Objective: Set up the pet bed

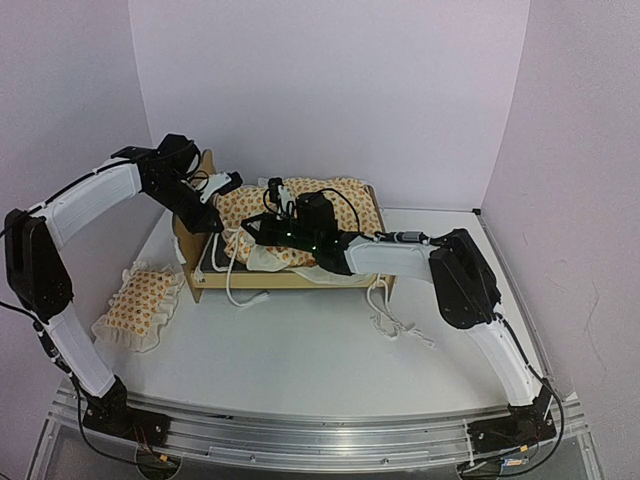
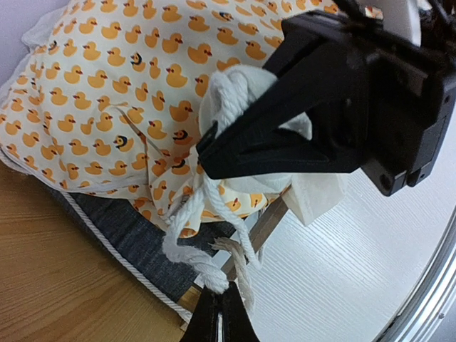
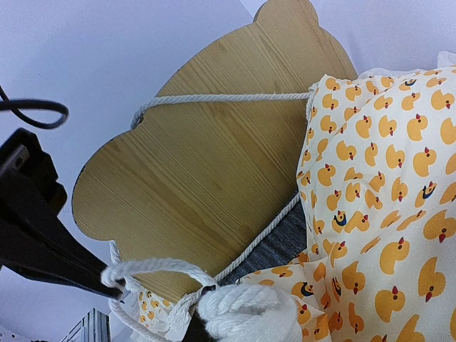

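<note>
Two hazards to weigh, both from the white cord (image 2: 189,214). Pinching one strand with the left fingers (image 2: 206,320), shut tight at the headboard end of the pet bed (image 1: 300,278). Gripping a knotted bundle of cord and cream cloth with the right fingers (image 2: 285,157), likewise closed, just above. Sitting toward the back of the desk (image 1: 300,350), headboard (image 3: 214,157) to the left, with duck-print bedding (image 1: 340,195) heaped crookedly over the dark grey base (image 2: 135,242) and spilling past the front rail. Could drag the light frame across the desk, or tip it, by hauling on a strand that runs across the headboard. Could also snag: looks tangled where the two grips meet, so parting the arms may tighten the knot rather than free it, or pull the bedding off the frame altogether. Leaves the pillow (image 1: 140,300) lying apart on the desk to the left, not yet placed. Nothing legible anywhere: no brand, no label, only orange ducks printed on the cloth.
</note>
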Motion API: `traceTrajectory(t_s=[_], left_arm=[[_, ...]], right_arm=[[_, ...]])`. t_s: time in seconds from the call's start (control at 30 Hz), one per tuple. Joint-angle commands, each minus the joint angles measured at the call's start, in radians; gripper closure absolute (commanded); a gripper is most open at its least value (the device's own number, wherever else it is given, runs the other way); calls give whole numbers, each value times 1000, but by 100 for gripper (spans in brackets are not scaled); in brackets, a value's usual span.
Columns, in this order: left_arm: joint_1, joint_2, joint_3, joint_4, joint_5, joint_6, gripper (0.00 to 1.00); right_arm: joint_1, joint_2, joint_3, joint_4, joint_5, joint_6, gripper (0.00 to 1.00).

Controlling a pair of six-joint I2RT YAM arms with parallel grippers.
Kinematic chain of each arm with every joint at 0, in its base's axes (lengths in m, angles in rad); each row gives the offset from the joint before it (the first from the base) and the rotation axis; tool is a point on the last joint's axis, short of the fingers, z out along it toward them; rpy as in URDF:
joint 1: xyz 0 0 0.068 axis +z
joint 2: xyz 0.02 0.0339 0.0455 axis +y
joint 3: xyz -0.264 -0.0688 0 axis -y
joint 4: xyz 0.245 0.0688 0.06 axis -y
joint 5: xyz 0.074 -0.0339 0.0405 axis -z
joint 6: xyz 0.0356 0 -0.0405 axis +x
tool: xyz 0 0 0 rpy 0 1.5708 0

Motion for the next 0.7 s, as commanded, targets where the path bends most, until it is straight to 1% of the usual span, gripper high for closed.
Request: traceTrajectory(t_s=[0.0,0.17,0.4,0.53,0.67], left_arm=[[0,-5,-30,63,7,8,100],[0,3,-57,124,-9,7,100],[1,24,-42,244,-76,-5,100],[1,50,-46,268,-54,-18,100],[1,59,-92,303,-41,-22,100]], right_arm=[[2,-62,19,26,-8,-8,100],[2,-61,19,26,-9,-6,100],[1,-61,19,27,-8,-7,100],[1,-61,17,27,-9,-5,100],[1,-63,15,28,-10,-7,100]])
